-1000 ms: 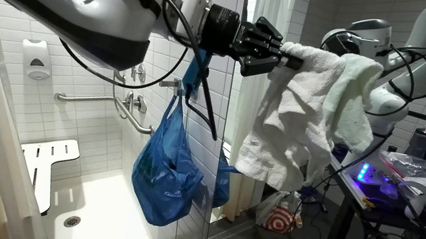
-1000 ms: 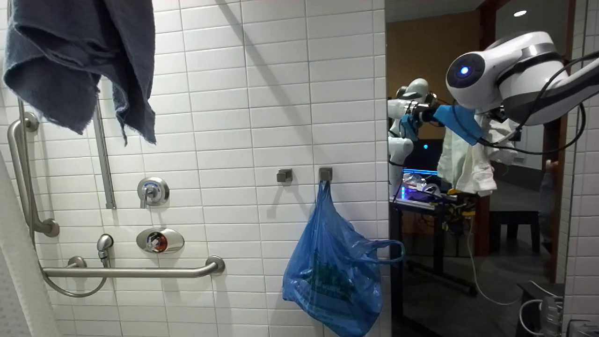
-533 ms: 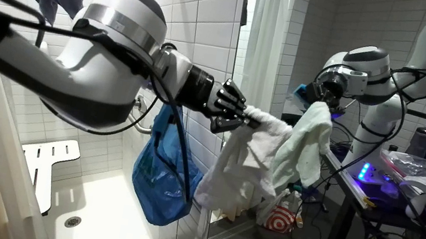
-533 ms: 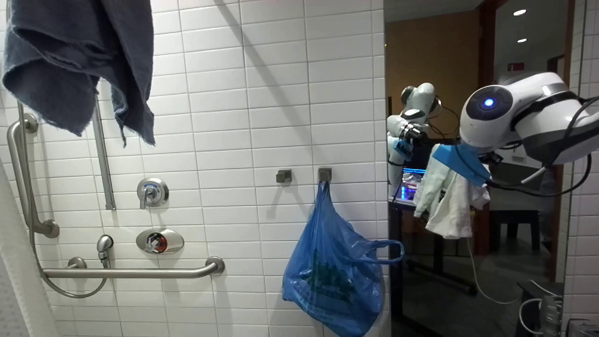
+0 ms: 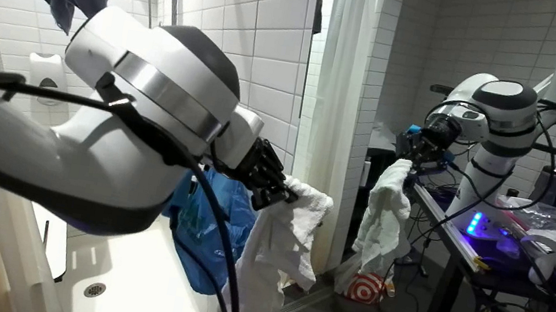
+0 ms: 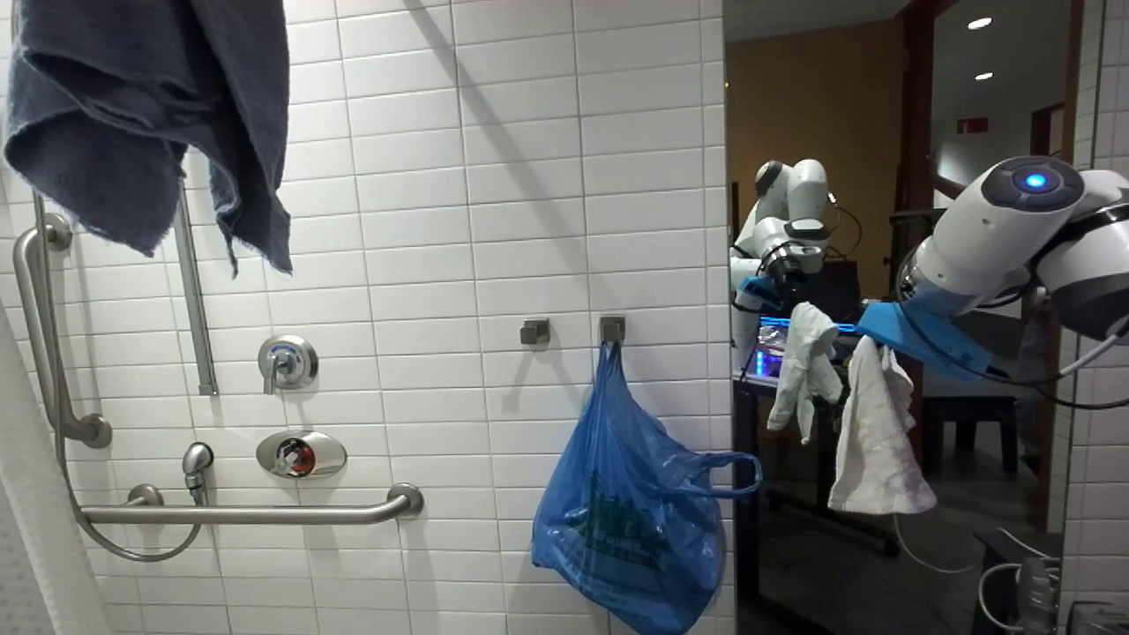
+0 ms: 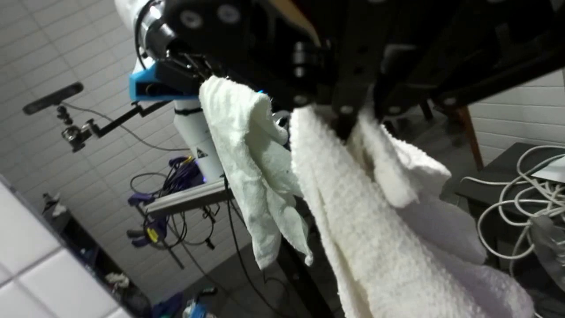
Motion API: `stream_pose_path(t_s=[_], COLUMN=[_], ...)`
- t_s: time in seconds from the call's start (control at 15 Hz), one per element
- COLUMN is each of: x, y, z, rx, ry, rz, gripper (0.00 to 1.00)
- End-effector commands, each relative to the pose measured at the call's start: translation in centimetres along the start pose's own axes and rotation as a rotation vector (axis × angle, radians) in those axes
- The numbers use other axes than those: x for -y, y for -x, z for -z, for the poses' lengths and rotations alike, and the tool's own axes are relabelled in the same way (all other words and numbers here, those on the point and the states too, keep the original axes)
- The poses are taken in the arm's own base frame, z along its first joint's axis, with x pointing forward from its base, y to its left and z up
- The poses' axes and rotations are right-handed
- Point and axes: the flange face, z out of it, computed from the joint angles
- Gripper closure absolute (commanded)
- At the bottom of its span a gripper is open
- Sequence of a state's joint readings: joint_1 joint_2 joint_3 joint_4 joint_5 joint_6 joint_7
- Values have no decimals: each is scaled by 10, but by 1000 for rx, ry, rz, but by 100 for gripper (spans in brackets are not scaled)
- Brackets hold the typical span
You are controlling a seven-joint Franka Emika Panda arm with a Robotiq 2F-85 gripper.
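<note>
In an exterior view, left to right: 1 dark blue cloth (image 6: pixel 150 123) hangs at upper left; below it run 2 metal grab bars (image 6: pixel 256 514), and near them 2 wall controls (image 6: pixel 328 454), one round, one oval. Next on the tiled wall (image 6: pixel 414 291), 2 square hooks (image 6: pixel 535 332); 1 blue plastic bag (image 6: pixel 631 494) hangs from the right one, 1 handle looped on, 1 sticking out loose. Beside the bag, 1 mirror (image 6: pixel 816 88) shows 1 reflected arm (image 6: pixel 789 234) and 1 reflected towel (image 6: pixel 804 366). In front of the mirror, 1 white towel (image 6: pixel 878 454) hangs in the air from the gripper (image 5: pixel 291 196); wrist view shows the fingers (image 7: pixel 348 98) clamped on its gathered top, folds dropping below. Far right, 1 robot arm (image 6: pixel 979 242). Markings: green print on the blue plastic bag, too unclear to read; 1 red bullseye logo (image 5: pixel 364 291) on 1 white bag (image 5: pixel 346 281), seen in the mirror.
</note>
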State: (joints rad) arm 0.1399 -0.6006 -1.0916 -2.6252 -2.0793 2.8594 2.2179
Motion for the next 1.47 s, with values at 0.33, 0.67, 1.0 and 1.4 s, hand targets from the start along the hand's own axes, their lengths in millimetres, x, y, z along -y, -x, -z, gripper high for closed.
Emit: stream_pose_path(t_s=[0.33,0.67,1.0,1.4], x=[-18,-9,0,13], y=[-11,-37,-57,-81], z=[-16,-16,-15,-16], rx=[164,119,77,32], ry=[-86,-110,-128,-131], rz=[387,493,553,567], gripper=[99,99,99,99])
